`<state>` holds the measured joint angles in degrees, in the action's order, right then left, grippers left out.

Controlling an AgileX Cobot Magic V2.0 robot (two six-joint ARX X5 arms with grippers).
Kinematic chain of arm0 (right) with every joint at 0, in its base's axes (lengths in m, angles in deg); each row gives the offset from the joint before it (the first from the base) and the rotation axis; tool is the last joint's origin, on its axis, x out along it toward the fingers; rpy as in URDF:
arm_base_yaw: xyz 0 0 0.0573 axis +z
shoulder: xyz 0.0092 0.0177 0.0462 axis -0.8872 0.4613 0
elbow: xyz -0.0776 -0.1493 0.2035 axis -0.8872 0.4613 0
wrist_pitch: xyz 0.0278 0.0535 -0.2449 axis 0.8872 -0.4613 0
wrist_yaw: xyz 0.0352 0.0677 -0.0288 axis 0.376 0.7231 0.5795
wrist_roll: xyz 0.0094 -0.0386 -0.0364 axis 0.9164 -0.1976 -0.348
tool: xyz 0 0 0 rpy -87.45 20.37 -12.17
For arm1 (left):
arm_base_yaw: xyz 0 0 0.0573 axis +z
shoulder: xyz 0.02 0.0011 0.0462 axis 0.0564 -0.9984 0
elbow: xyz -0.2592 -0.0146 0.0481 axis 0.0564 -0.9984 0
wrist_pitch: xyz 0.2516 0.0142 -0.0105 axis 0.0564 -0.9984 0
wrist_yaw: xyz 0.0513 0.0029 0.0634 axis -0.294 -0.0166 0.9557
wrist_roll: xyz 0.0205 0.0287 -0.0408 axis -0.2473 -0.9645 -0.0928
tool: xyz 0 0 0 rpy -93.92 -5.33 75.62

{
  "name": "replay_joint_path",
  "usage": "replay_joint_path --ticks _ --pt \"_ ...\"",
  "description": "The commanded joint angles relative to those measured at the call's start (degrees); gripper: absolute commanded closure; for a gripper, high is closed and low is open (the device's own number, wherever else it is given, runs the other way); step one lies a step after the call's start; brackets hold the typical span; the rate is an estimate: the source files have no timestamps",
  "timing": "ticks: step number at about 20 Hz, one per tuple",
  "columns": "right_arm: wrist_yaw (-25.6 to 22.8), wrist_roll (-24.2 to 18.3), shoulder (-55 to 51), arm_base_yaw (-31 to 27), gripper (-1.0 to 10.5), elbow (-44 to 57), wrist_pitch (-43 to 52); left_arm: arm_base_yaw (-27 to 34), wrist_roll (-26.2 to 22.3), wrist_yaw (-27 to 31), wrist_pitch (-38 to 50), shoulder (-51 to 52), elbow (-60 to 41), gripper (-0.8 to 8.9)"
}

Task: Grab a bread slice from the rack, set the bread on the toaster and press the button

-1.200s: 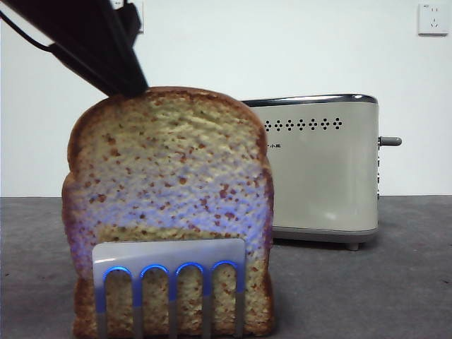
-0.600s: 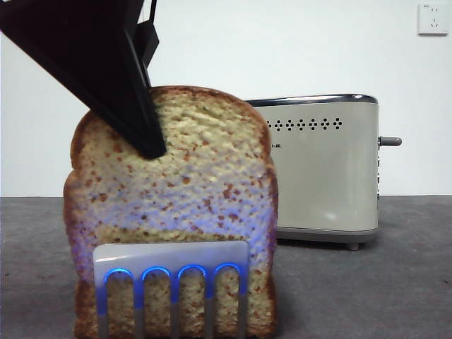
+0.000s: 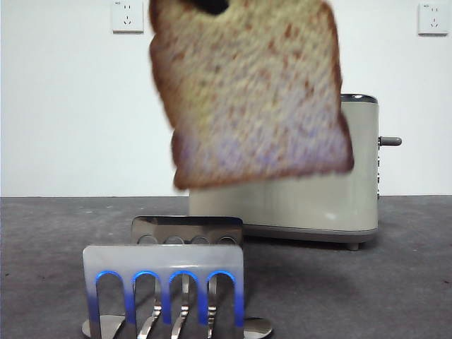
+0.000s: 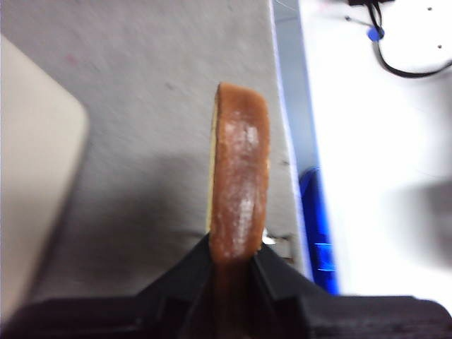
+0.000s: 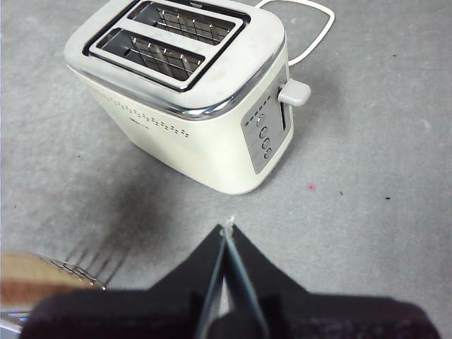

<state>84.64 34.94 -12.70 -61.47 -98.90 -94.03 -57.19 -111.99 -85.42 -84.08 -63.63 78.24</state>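
- The slice of bread (image 3: 254, 99) hangs in the air, well above the rack (image 3: 164, 282) and clear of it, its broad tan face turned to the front camera and partly covering the toaster (image 3: 353, 191) behind.
- It is tilted: the flat bottom edge slopes, its left corner lower than its right in the front view, so the long axis leans off vertical, and the rounded top runs out of the picture's upper edge (that edge is blurred).
- In the left wrist view the same slice (image 4: 240, 191) shows edge-on, only its dark brown crust visible, pointing straight away from the left gripper (image 4: 233, 272), whose two black jaws pinch it from either side at its near end.
- A small black tip (image 3: 210, 6) at the top edge of the front view lies against the slice's face.
- The rack stands empty on the grey table (image 3: 367, 296), its front plate glinting blue around four arched slots, a second plate just behind.
- The toaster (image 5: 191, 92) sits further back, both top slots open and bare; the button (image 5: 294, 92) juts from its narrow end, as it does on the right in the front view (image 3: 390, 141).
- The right gripper (image 5: 227, 236) waits above the table near the toaster, its jaws pressed together, holding nothing.
- Two wall sockets (image 3: 128, 15) show on the white wall.
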Motion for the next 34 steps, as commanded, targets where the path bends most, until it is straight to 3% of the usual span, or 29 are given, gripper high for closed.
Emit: replay_joint_path --ticks 1,3,5,9,12,15,22,34 --pt "0.0 -1.0 0.0 0.1 9.5 -0.1 0.2 -0.1 -6.1 5.4 0.3 0.0 3.5 8.23" --pt "0.0 -1.0 0.0 0.1 9.5 -0.1 0.2 0.0 -13.3 10.4 0.3 0.0 7.0 8.23" --pt "0.0 -1.0 0.0 0.1 9.5 -0.1 0.2 0.9 -18.1 10.8 0.3 -0.1 10.5 8.24" --pt "0.0 -1.1 0.0 0.1 9.5 -0.1 0.2 4.2 -22.6 10.6 -2.2 -3.5 20.0 8.24" --pt "0.0 -1.1 0.0 0.1 9.5 -0.1 0.2 6.9 -26.0 10.1 -9.4 -10.1 31.7 8.24" --pt "0.0 -1.3 0.0 0.1 9.5 -0.1 0.2 8.7 -30.1 6.2 -16.0 -17.7 42.5 8.24" --pt "0.1 -1.4 0.0 0.1 9.5 -0.1 0.1 11.4 -32.9 3.5 -16.9 -29.1 55.6 8.24" --pt "0.1 -3.1 0.0 0.1 9.5 -0.1 -3.0 17.5 -31.3 -5.9 -14.2 -32.5 56.1 8.25"
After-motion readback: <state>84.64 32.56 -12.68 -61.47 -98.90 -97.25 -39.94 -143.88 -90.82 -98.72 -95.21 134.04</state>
